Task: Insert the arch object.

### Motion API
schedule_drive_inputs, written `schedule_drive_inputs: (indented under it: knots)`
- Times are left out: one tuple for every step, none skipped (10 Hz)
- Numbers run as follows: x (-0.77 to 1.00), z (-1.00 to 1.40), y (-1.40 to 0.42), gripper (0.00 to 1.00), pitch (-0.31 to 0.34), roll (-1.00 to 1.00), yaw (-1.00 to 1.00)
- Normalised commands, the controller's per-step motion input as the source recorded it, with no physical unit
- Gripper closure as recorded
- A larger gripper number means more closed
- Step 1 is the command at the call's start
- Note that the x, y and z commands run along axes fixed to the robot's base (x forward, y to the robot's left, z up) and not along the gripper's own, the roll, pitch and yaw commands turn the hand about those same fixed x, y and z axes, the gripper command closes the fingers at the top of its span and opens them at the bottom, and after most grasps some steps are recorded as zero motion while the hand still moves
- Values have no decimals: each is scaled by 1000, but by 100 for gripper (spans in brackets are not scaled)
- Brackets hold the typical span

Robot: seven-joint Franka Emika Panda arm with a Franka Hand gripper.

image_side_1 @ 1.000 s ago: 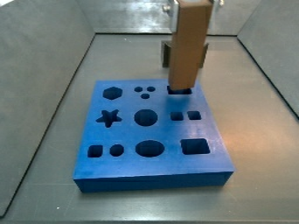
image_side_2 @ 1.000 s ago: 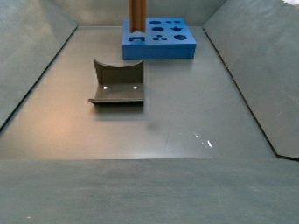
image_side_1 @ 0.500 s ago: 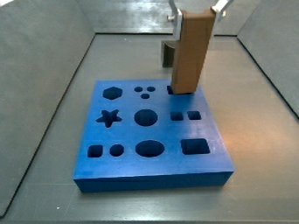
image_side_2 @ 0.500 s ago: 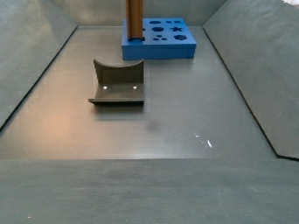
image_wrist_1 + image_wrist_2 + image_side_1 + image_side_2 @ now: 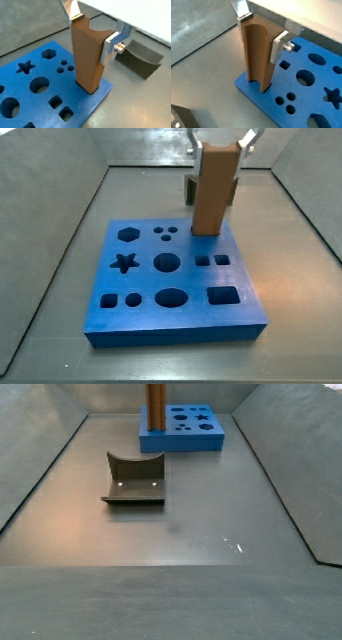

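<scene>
The arch object is a tall orange-brown block with a curved notch in its top end. It stands upright at the far right corner of the blue board, with its lower end in a slot there. My gripper is above the board, shut on the block's top end, one silver finger on each side. Both wrist views show the gripper holding the block over the board. In a side view the block rises out of frame and the gripper is hidden.
A squat dark grey-brown block with a curved notch lies on the grey floor, away from the board. It also shows in both wrist views. The board has several other shaped holes. Grey walls enclose the floor.
The gripper and the block have moved straight down; the block's top sits lower and its bottom end is deeper at the board.
</scene>
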Motion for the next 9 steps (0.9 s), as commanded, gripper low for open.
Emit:
schedule_drive_inputs:
  knots:
    - [0, -169, -71, 100, 0, -193, 154]
    - [20, -254, 0, 100, 0, -179, 163]
    - [83, -397, 0, 100, 0, -83, 111]
    - [63, -391, 0, 100, 0, -49, 43]
    - [0, -426, 0, 100, 0, -41, 23]
    - [0, -391, 29, 100, 0, -16, 14]
    - [0, -320, 23, 100, -6, 0, 0]
    - [0, -249, 23, 100, 0, 0, 0]
    - [20, -211, 17, 100, 0, 0, 0]
